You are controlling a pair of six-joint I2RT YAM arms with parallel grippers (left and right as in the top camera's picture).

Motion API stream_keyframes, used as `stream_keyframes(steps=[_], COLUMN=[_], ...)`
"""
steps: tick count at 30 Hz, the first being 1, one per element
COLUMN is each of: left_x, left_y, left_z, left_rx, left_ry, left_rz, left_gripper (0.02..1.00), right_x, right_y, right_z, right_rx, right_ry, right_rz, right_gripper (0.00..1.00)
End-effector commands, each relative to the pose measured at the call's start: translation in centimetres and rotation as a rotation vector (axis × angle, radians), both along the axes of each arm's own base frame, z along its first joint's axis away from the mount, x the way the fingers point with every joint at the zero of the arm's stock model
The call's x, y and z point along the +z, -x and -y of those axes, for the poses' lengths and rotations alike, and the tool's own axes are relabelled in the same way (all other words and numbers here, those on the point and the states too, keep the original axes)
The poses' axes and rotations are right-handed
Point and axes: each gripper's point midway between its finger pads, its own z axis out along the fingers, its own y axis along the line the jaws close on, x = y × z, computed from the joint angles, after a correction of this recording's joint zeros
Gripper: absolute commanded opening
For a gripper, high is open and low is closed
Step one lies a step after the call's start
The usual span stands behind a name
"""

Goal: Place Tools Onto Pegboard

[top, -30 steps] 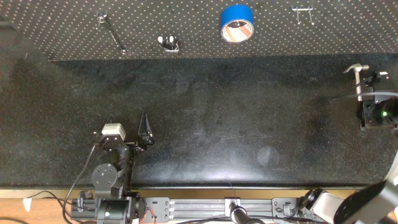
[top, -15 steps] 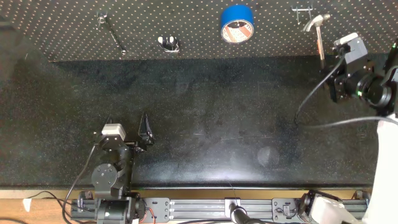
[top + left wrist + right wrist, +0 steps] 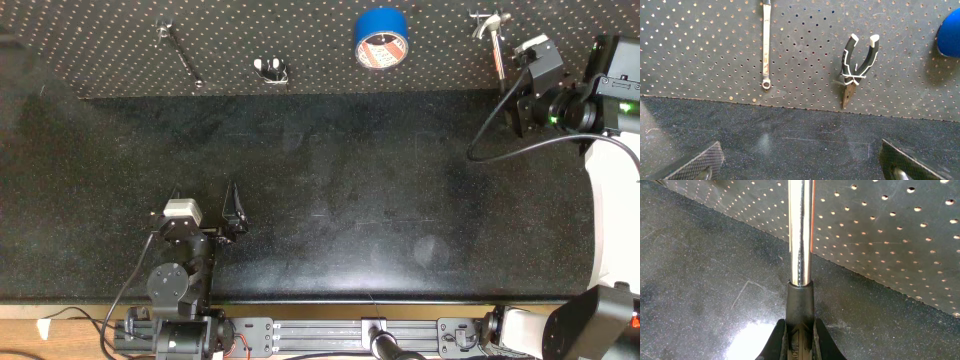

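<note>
My right gripper [image 3: 512,62] is up at the pegboard's [image 3: 300,30] far right, shut on the black grip of a hammer [image 3: 495,48]. The hammer's steel head lies at the double metal hook [image 3: 486,17]; whether it rests on it I cannot tell. In the right wrist view the chrome shaft of the hammer [image 3: 801,235] runs straight up from my right gripper [image 3: 800,342], in front of the pegboard [image 3: 890,235]. My left gripper [image 3: 232,207] rests open near its base; in its wrist view the left gripper [image 3: 800,167] holds nothing.
A wrench [image 3: 180,50], black pliers [image 3: 270,68] and a blue tape roll [image 3: 381,38] hang on the board. From the left wrist I see the wrench [image 3: 766,45], the pliers [image 3: 856,65] and the tape's edge [image 3: 950,27]. The black tabletop [image 3: 350,180] lies below.
My right arm has carried the hammer from the table's right edge up and left to the hook on the pegboard. The left arm has stayed still.
</note>
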Motion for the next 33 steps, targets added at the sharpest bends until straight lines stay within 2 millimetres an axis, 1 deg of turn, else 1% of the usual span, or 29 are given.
stream_keyframes(steps=[1, 6, 9, 10, 11, 12, 14, 15, 16, 17, 18, 19, 20, 21, 22, 24, 25, 26, 27, 28, 29, 30, 31, 32, 33], left_x=[-0.1, -0.1, -0.1, -0.1, -0.1, -0.1, -0.1, -0.1, -0.1, -0.1, -0.1, -0.1, -0.1, -0.1, -0.1, -0.1, -0.1, -0.1, -0.1, -0.1, -0.1, -0.1, -0.1, -0.1, -0.1], left_y=[0.0, 0.0, 0.0, 0.0, 0.0, 0.0, 0.0, 0.0, 0.0, 0.0, 0.0, 0.0, 0.0, 0.0, 0.0, 0.0, 0.0, 0.0, 0.0, 0.0, 0.0, 0.0, 0.0, 0.0, 0.0], left_z=[0.1, 0.1, 0.1, 0.1, 0.1, 0.1, 0.1, 0.1, 0.1, 0.1, 0.1, 0.1, 0.1, 0.1, 0.1, 0.1, 0.1, 0.1, 0.1, 0.1, 0.1, 0.1, 0.1, 0.1, 0.1], left_rx=[-0.009, -0.009, -0.009, -0.009, -0.009, -0.009, -0.009, -0.009, -0.009, -0.009, -0.009, -0.009, -0.009, -0.009, -0.009, -0.009, -0.009, -0.009, -0.009, -0.009, -0.009, -0.009, -0.009, -0.009, -0.009], left_ry=[-0.012, -0.012, -0.012, -0.012, -0.012, -0.012, -0.012, -0.012, -0.012, -0.012, -0.012, -0.012, -0.012, -0.012, -0.012, -0.012, -0.012, -0.012, -0.012, -0.012, -0.012, -0.012, -0.012, -0.012, -0.012], left_rz=[-0.001, -0.001, -0.001, -0.001, -0.001, -0.001, -0.001, -0.001, -0.001, -0.001, -0.001, -0.001, -0.001, -0.001, -0.001, -0.001, -0.001, -0.001, -0.001, -0.001, -0.001, -0.001, -0.001, -0.001, -0.001], left_gripper=[0.996, 0.996, 0.996, 0.996, 0.996, 0.996, 0.996, 0.996, 0.996, 0.996, 0.996, 0.996, 0.996, 0.996, 0.996, 0.996, 0.996, 0.996, 0.998, 0.996, 0.996, 0.996, 0.996, 0.996, 0.996], right_x=[0.7, 0.8, -0.5, -0.7, -0.8, -0.8, -0.8, -0.9, 0.0, 2.2, 4.3, 5.8, 6.3, 6.2, 5.7, 6.4, 6.5, 6.0, 4.6, 3.8, 3.6, 2.8, 1.7, 0.2, -0.2], right_y=[-0.9, -1.3, -1.2, -1.2, -1.1, -1.1, -1.0, -0.2, 1.1, 2.2, 3.6, 4.2, 4.4, 4.3, 3.9, 4.0, 2.4, 1.4, 2.0, 3.0, 3.9, 4.8, 5.1, 5.4, 5.5], right_z=[0.0, 0.1, 0.1, 0.1, 0.1, 0.1, 0.0, -0.3, -1.6, -3.3, -4.5, -4.7, -4.8, -4.8, -3.1, -2.2, -2.0, -2.1, -2.9, -3.9, -5.0, -6.5, -7.1, -7.5, -7.6], right_rx=[0.002, 0.004, 0.003, 0.003, 0.003, 0.003, 0.003, 0.007, 0.034, 0.079, 0.107, 0.111, 0.112, 0.112, 0.075, 0.033, -0.021, -0.086, -0.113, -0.083, -0.033, 0.036, 0.05, 0.046, 0.037], right_ry=[0.005, 0.009, -0.002, -0.004, -0.005, -0.005, -0.007, -0.017, -0.041, -0.049, -0.037, -0.026, -0.023, -0.023, 0.07, 0.109, 0.088, 0.01, -0.081, -0.134, -0.162, -0.194, -0.203, -0.204, -0.189], right_rz=[0.034, 0.048, 0.005, -0.004, -0.006, -0.007, -0.014, -0.041, -0.049, 0.004, 0.053, 0.1, 0.114, 0.112, 0.117, 0.166, 0.291, 0.394, 0.482, 0.561, 0.626, 0.644, 0.62, 0.584, 0.58], right_gripper=[0.077, 0.077, 0.082, 0.286, 0.921, 1.0, 1.0, 1.0, 1.0, 0.998, 0.996, 0.996, 0.996, 0.996, 0.996, 0.993, 0.993, 0.993, 0.993, 0.993, 0.991, 0.993, 0.993, 0.993, 0.993])
